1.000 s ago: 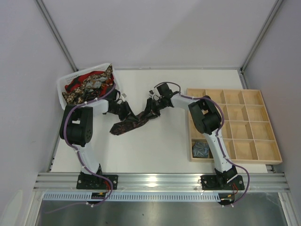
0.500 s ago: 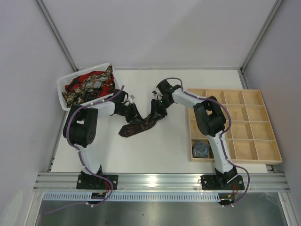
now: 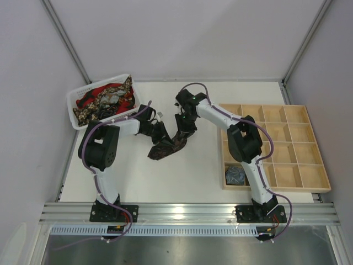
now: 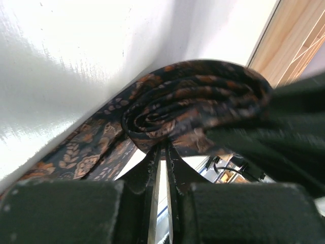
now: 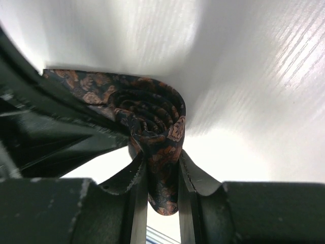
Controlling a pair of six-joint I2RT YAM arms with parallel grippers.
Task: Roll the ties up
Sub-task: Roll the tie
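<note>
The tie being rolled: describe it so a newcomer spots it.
On the table, between the bin at far left and the tray at right, the left pincer and right pincer meet. The tie held between them is dark brown with orange figures and half coiled, unlike the bin's loose heap and the tray's grey coil.

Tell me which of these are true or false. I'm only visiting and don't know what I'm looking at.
1. Both the left end effector and the right end effector are at the same dark tie. True.
2. Part of that tie is wound into a coil. True.
3. Every compartment of the wooden tray is empty. False: a grey-blue roll sits in its near-left compartment.
4. The white basket holds nothing. False: a heap of ties fills it.
5. The right end effector hangs open. False: it is closed on the dark tie.
</note>
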